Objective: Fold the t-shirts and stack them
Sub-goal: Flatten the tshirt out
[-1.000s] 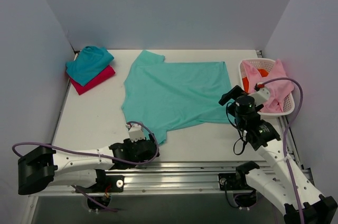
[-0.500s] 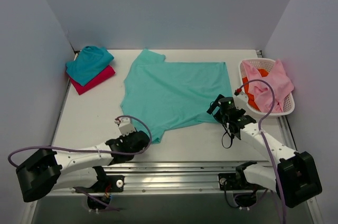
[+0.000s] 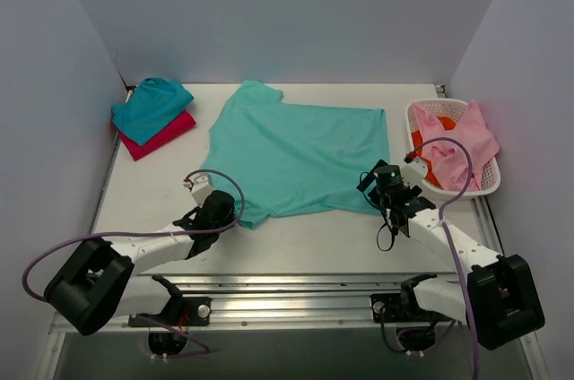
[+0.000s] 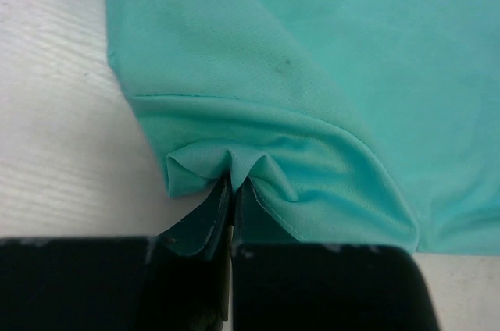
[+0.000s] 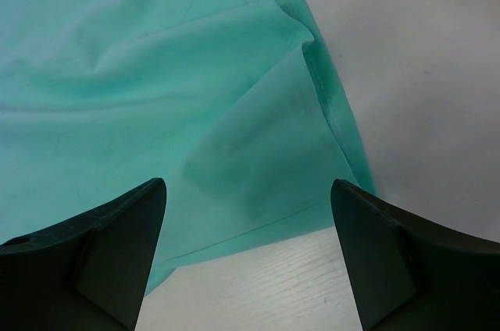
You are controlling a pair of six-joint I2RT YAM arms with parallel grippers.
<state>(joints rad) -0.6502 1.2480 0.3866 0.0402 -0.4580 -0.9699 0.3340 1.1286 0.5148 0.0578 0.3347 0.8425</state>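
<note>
Left tool (image 4: 232, 190), pinching the near sleeve (image 4: 234, 155) of the mint-green t-shirt (image 3: 300, 156), has been drawn leftward and the right tool (image 5: 246, 190) (spread wide) lowered over its hem corner (image 5: 312, 183), readying a fold.

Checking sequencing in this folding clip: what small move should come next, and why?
Probably lower the right gripper and close it on the near right corner of the mint-green shirt. Its jaws stand open over that corner, while the left gripper is shut on the near left corner, so a fold likely needs both held.
</note>
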